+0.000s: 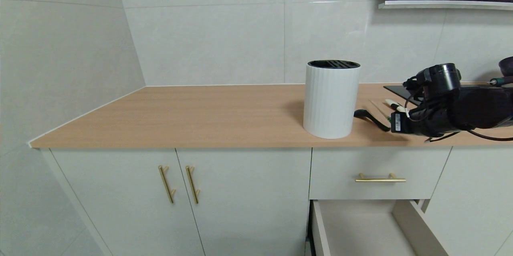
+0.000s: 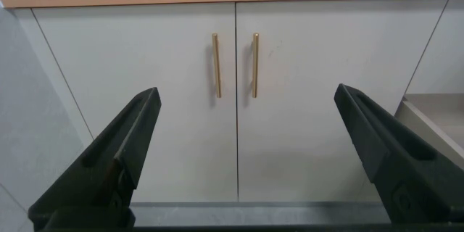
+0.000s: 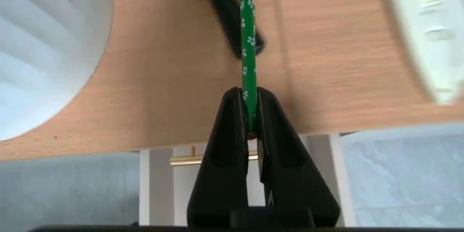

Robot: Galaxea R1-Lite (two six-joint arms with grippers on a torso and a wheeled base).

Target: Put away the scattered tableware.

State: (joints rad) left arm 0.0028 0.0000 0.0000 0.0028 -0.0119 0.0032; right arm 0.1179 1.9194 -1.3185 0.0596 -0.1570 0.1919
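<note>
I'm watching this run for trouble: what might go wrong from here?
The right gripper pinches only the very end of the green chopstick in its jaws; it may pivot or slip when lifted.
The white holder stands close by, with narrow slots; the stick could miss or knock it.

- The wooden worktop (image 1: 200, 115) ran out from a corner at its left end.
- A white ribbed holder (image 1: 330, 99) stood upright near the front edge, toward the right.
- Just right of it lay a black handle (image 1: 372, 120), with a green chopstick (image 3: 247, 51) beside it.
- A white utensil (image 1: 394, 105) lay farther back.
- A black hob (image 1: 396, 89) sat at the back right.
</note>
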